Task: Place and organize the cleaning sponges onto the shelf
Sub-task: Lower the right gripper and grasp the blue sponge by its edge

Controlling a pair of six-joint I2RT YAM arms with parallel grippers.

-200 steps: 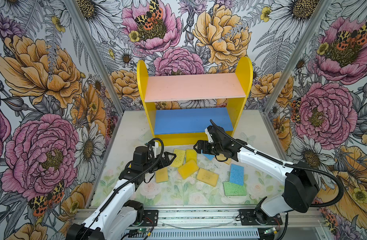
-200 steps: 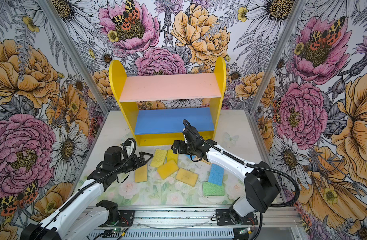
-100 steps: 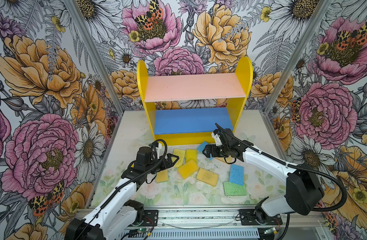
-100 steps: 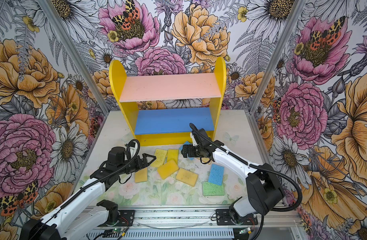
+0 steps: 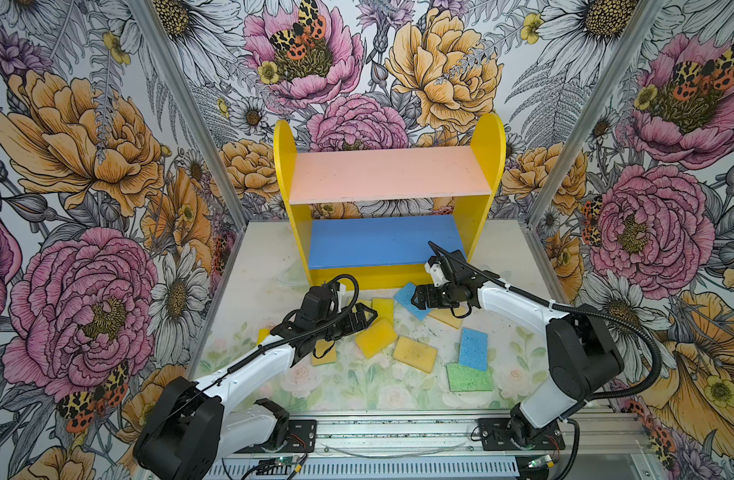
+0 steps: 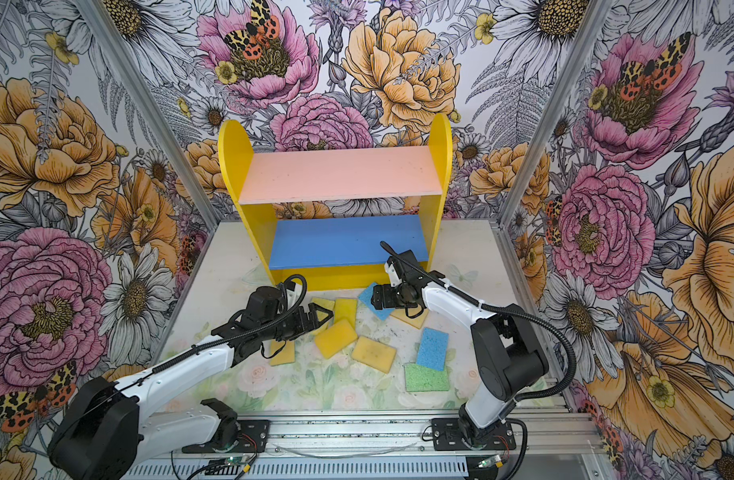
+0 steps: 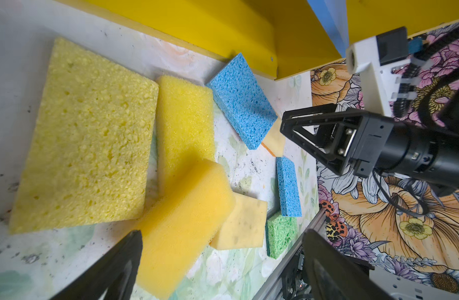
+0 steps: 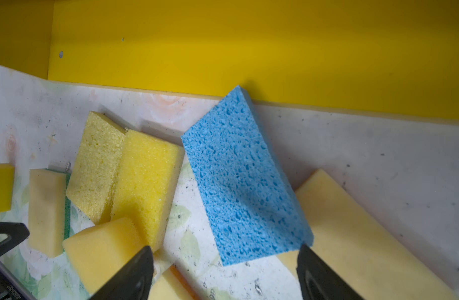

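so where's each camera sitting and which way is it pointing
top views: high at the front, both looking down and back at the shelf; left arm and right arm show whole.
left wrist: on the left arm, looking over the yellow sponges toward the shelf's base; left fingers near, right fingers beyond.
right wrist: on the right arm, looking down at the blue sponge by the shelf's base; right fingers show.
shared: all four show that blue sponge.

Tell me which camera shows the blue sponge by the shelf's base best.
The right wrist view: the blue sponge shows large and whole, pores clear. The left wrist view shows it whole but smaller; both top views show it small, partly behind the right gripper.
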